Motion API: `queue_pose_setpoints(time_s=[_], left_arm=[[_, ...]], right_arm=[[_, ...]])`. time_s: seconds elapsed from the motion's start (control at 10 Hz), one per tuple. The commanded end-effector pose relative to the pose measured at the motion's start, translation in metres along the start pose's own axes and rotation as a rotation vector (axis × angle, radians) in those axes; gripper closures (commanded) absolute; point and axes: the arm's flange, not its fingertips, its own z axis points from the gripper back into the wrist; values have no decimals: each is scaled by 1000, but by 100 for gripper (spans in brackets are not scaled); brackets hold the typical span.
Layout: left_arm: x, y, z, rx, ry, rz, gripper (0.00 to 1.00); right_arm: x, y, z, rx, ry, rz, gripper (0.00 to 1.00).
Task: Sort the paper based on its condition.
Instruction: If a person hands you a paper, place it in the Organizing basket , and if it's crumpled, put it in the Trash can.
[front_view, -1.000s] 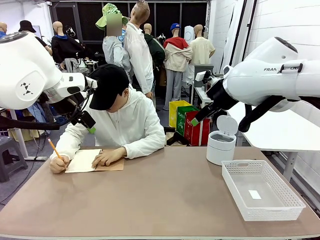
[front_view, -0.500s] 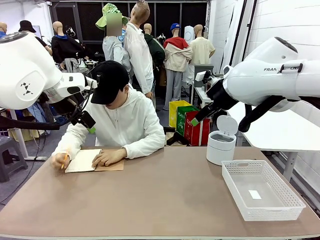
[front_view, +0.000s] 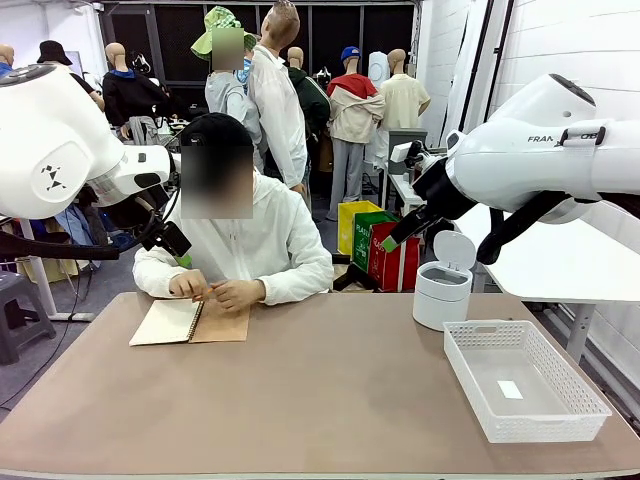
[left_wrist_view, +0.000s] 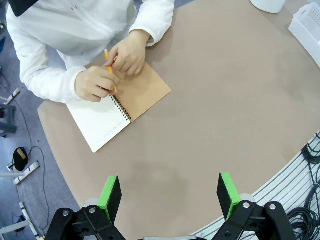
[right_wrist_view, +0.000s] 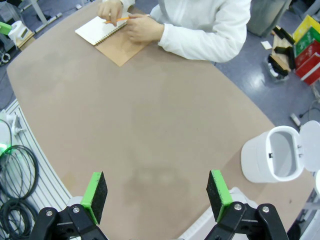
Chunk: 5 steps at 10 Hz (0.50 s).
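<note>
Above the counter (front_view: 330, 400), hold left gripper (left_wrist_view: 168, 187) and right gripper (right_wrist_view: 156, 187), jaws apart, clear until the hands (front_view: 237, 293) leave the notebook (front_view: 190, 322).

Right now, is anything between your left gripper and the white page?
Nothing stands between: the open left gripper hangs over bare table short of the white page. The page lies in the open notebook, and the person's hands hold a pencil at its far end.

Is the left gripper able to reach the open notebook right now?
Probably not cleanly: the left gripper hangs open above bare table, but the person's hands rest on the notebook.
</note>
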Motion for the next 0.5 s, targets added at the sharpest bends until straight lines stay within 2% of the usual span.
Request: queue_pose_setpoints(time_s=[0.0,0.4], left_arm=[[0,1,1,1,-3,-4,0],[0,1,1,1,-3,-4,0]], right_arm=[[0,0,-1,7,-1,-1,0],[0,0,-1,7,-1,-1,0]])
